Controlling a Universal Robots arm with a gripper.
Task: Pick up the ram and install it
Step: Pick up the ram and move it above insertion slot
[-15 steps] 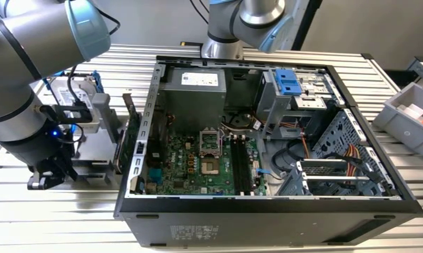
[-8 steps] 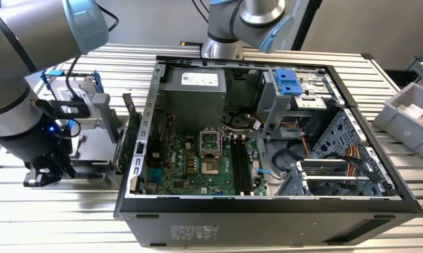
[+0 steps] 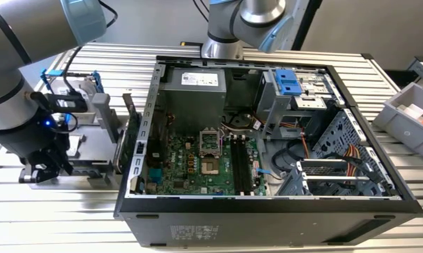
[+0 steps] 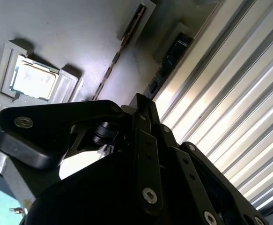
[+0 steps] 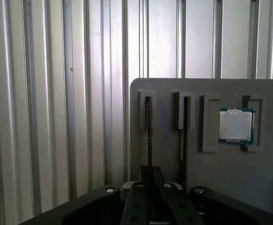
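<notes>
one ram [image 5: 148,136] stands edgewise in line with the jaws.

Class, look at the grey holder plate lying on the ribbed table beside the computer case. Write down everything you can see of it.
The grey holder plate looks like matt moulded plastic, flat, with a rounded corner. It lies on the ribbed metal table. Raised pockets stand on its face: two narrow slots each hold a thin board on edge, and a square recess holds a silver-topped processor chip.
</notes>
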